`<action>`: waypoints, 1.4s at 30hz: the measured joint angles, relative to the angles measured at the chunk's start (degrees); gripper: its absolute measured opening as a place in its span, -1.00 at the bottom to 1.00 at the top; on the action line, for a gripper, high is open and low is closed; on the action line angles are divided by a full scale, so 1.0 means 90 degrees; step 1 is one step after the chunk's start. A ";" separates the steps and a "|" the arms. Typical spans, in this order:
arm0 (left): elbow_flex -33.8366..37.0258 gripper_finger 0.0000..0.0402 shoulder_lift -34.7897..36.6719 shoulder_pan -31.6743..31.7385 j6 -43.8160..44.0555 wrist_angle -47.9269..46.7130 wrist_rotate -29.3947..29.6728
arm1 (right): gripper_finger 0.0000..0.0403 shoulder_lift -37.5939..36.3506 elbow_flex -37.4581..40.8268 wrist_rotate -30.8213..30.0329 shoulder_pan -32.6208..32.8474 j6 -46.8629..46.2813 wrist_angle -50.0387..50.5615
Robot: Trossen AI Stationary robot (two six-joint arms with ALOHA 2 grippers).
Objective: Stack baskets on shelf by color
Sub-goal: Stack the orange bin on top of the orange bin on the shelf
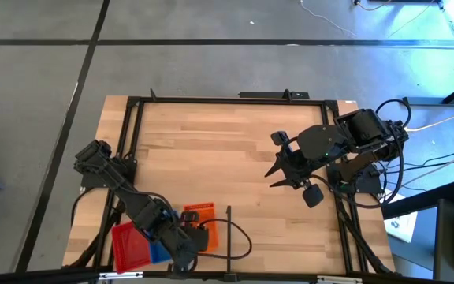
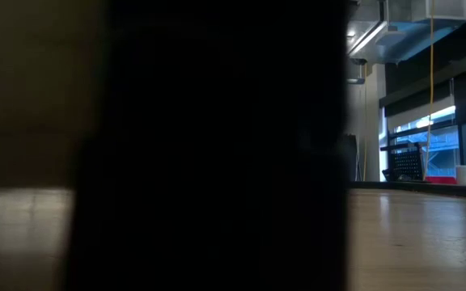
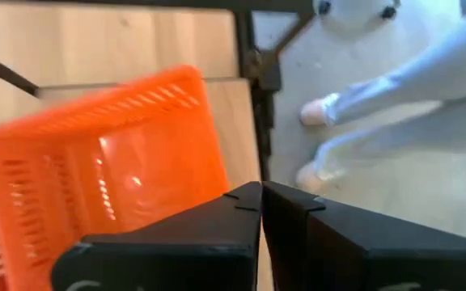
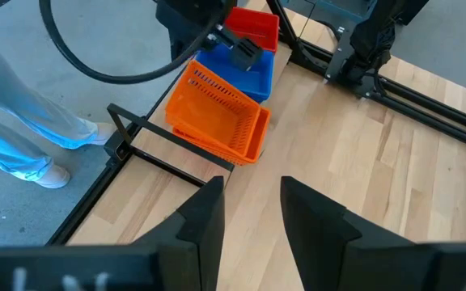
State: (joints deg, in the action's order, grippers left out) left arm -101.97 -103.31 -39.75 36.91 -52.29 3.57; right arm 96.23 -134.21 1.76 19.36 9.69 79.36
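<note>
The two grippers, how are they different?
The left gripper is shut, fingertips together, while the right gripper stands open with a gap. The left gripper sits right at the orange basket near the table's edge; the right gripper hovers over bare tabletop, far from the baskets. Both are dark, with two fingers.

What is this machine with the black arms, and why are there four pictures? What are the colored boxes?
It is a robot with two arms working at a wooden table. One picture looks down from above, one looks across the tabletop (mostly blocked by something dark), and two come from cameras on the wrists. The boxes are little plastic baskets: a red basket, a blue basket and an orange stack, close together at the table's edge. The left gripper is shut beside the orange stack, holding nothing I can see. The right gripper waits open over the bare table.
</note>
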 joint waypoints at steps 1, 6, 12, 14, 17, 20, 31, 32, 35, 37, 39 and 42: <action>0.0013 -0.99 -0.0024 0.0002 0.0000 0.0017 -0.0126 | -0.38 0.0000 0.0000 0.0000 0.0000 0.0000 -0.0001; 0.0311 -1.00 -0.0082 0.0084 -0.0025 0.0635 -0.0618 | -0.38 0.0000 0.0000 0.0000 0.0002 0.0000 -0.0001; 0.0357 -1.00 -0.0077 0.0112 -0.0129 0.0746 -0.0768 | -0.38 0.0000 0.0000 0.0000 0.0000 0.0000 -0.0001; 0.0357 -1.00 -0.0075 0.0107 -0.0186 0.0714 -0.0647 | -0.38 0.0000 0.0000 0.0000 0.0000 0.0002 0.0001; 0.0357 -1.00 -0.0075 0.0112 -0.0201 0.0531 -0.0529 | -0.38 0.0000 0.0000 0.0000 0.0001 0.0000 0.0000; 0.0357 -1.00 -0.0075 0.0117 -0.0190 0.0413 -0.0598 | -0.38 0.0000 0.0000 0.0000 0.0000 0.0000 0.0001; 0.0357 -1.00 -0.0150 0.0234 -0.0242 0.0429 -0.1023 | -0.38 0.0000 0.0000 0.0000 0.0002 0.0002 0.0002; 0.0363 -1.00 -0.0170 0.0242 -0.0273 0.0381 -0.1044 | -0.38 0.0000 0.0000 0.0000 0.0002 0.0000 0.0002; 0.0359 -1.00 -0.0216 0.0311 -0.0337 0.0388 -0.1151 | -0.38 0.0000 0.0000 0.0000 0.0000 0.0002 0.0002; 0.0363 -1.00 -0.0247 0.0328 -0.0359 0.0285 -0.1105 | -0.38 0.0000 0.0000 0.0000 0.0000 0.0002 0.0002; 0.0366 -1.00 -0.0242 0.0328 -0.0383 0.0251 -0.0994 | -0.38 0.0000 0.0000 0.0000 0.0001 0.0001 0.0002; 0.0364 -1.00 -0.0230 0.0328 -0.0452 0.0048 -0.0857 | -0.38 0.0000 0.0000 0.0000 0.0002 0.0000 0.0002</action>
State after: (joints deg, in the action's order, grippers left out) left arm -98.70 -105.38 -36.80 32.84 -51.87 -4.14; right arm 96.23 -134.21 1.76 19.38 9.69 79.37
